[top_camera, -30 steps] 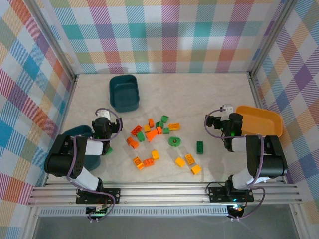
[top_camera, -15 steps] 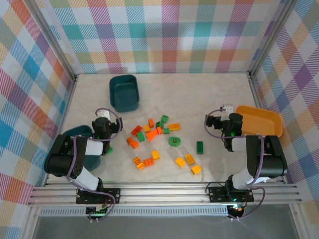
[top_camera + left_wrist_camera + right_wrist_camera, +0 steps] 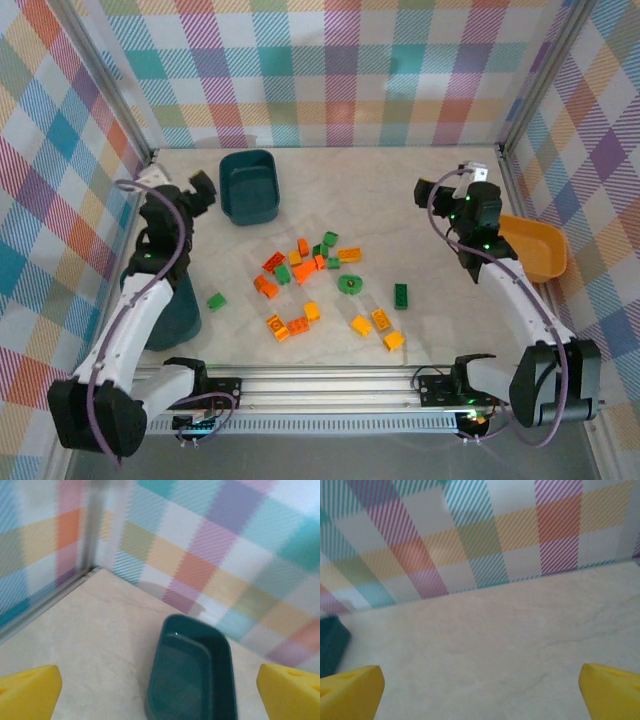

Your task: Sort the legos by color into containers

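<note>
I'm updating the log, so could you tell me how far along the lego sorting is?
Done: nothing yet; the far teal tub looks empty. In hand: nothing; the left gripper and right gripper are open and empty. Left: all the legos, lying loose outside any tub.

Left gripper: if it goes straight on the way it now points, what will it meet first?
Probably the checkered back wall, lying straight ahead of the left gripper; the depth is unclear.

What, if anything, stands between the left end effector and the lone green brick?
Nothing visible: bare table lies between the open left end effector, by the far teal tub, and the green brick.
</note>
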Motion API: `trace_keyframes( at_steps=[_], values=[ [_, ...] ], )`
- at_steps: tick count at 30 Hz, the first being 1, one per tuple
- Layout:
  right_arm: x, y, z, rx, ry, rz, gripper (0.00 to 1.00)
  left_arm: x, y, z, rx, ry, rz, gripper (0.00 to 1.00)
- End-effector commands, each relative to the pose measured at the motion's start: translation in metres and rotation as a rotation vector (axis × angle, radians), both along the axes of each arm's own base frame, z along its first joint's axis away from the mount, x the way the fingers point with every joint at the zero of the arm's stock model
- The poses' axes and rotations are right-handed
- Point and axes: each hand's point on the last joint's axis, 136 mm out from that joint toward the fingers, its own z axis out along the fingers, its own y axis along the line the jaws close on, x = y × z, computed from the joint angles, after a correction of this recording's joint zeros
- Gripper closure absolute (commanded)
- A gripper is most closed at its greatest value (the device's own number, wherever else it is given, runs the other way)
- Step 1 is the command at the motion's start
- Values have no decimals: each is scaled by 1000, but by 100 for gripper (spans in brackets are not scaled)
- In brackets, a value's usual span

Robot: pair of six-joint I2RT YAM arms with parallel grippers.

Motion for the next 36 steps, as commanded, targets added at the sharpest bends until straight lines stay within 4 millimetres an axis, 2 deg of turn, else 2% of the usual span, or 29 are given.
trace_keyframes(
  at_steps=[1, 2, 4, 7, 12, 16, 21, 26, 31, 33, 36],
  values=[
    [-23, 4, -70, 181, 295, -27, 4, -58, 32, -97, -123, 379, 252, 0],
    [-25, 5, -73, 188, 327, -24, 10, -62, 32, -106, -137, 413, 255, 0],
    [-30, 1, -81, 177, 414, -59, 17, -74, 32, -126, -178, 513, 278, 4],
    [-37, -10, -88, 162, 464, -124, 17, -85, 28, -152, -201, 659, 282, 13],
    [-42, -14, -97, 159, 495, -143, 15, -97, 32, -189, -169, 823, 309, 16],
    [-43, -16, -101, 158, 507, -145, 15, -97, 37, -220, -187, 881, 315, 22],
    [-47, -21, -99, 158, 495, -158, 17, -86, 42, -247, -207, 942, 299, 36],
    [-49, -27, -98, 150, 485, -186, 19, -75, 50, -251, -154, 982, 291, 59],
    [-50, -41, -102, 180, 499, -269, 19, -58, 62, -240, -87, 983, 316, 93],
    [-51, -49, -103, 209, 507, -317, 19, -48, 67, -236, -64, 972, 333, 100],
    [-56, -63, -107, 266, 523, -398, 19, -25, 72, -226, -17, 976, 319, 100]
  ],
)
